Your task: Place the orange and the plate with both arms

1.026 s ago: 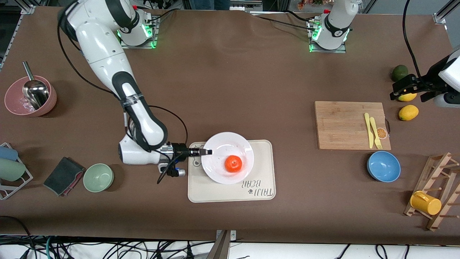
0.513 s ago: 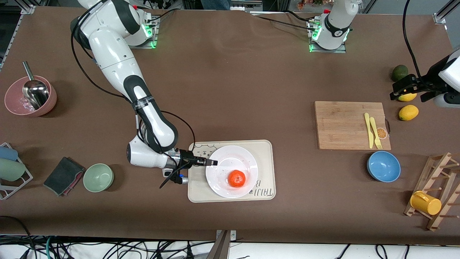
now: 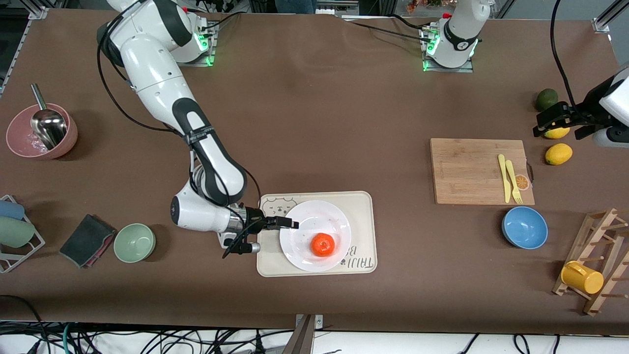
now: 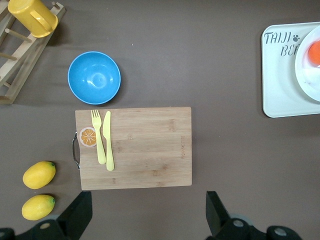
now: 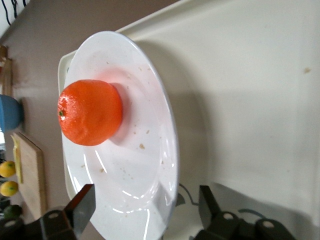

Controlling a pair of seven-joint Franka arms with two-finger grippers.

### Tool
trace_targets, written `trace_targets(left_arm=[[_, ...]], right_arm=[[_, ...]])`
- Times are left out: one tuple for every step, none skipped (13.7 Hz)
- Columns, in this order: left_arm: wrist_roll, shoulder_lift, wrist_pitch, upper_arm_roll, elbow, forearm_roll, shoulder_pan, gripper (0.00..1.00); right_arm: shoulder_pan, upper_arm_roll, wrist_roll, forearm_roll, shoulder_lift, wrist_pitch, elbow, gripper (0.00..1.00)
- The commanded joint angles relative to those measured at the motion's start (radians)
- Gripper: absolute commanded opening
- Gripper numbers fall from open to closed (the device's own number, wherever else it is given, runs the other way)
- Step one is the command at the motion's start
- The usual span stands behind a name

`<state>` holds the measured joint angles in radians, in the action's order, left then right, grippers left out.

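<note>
plate [image 3: 316, 236] lies flat on the cream bear tray [image 3: 362, 206], a little toward the right arm's end of it, so the printed lettering at the tray's five o'clock corner shows past the rim. orange [image 3: 323, 244] sits on the plate's shallow centre, slightly toward five o'clock, where the dished middle keeps it from rolling. right gripper [image 3: 290, 224] is low at the plate's ten o'clock edge, its fingers [image 5: 82, 207] spread either side of the rim and no longer pinching it, which suggests the plate has been set down with the fruit riding on it. left gripper [image 4: 146, 212] waits, released and empty, up over the lemon [image 3: 558, 154] by the cutting board [image 3: 471, 169].
</note>
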<state>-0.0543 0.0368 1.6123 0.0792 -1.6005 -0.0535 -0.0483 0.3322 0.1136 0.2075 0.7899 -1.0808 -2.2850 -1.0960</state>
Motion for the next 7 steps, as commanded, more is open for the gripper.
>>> trace_targets(left_arm=[[-0.019,-0.005,0.001,0.004,-0.002,-0.006,0.001,1.00],[-0.019,-0.005,0.003,0.004,-0.002,-0.006,0.001,1.00],[-0.019,-0.003,0.003,0.004,-0.002,-0.006,0.001,1.00],[-0.019,-0.003,0.003,0.002,-0.002,-0.006,-0.001,1.00],[-0.019,-0.003,0.003,0.002,-0.002,-0.006,0.001,1.00],[-0.019,-0.003,0.003,0.002,-0.002,-0.006,0.001,1.00],[-0.019,-0.003,0.003,0.004,-0.002,-0.006,0.001,1.00]], right_arm=[[0.008,-0.006,0.001,-0.218,0.059,0.053,-0.007,1.00],[0.008,-0.011,-0.002,-0.315,0.086,0.093,-0.010,1.00],[0.008,-0.029,-0.010,-0.424,0.111,0.166,-0.010,1.00],[0.008,-0.050,-0.020,-0.533,0.148,0.243,-0.008,1.00],[0.007,-0.061,-0.030,-0.620,0.188,0.310,-0.008,1.00],[0.005,-0.081,-0.030,-0.683,0.226,0.368,-0.010,1.00],[0.004,-0.106,-0.030,-0.733,0.266,0.436,-0.010,1.00]])
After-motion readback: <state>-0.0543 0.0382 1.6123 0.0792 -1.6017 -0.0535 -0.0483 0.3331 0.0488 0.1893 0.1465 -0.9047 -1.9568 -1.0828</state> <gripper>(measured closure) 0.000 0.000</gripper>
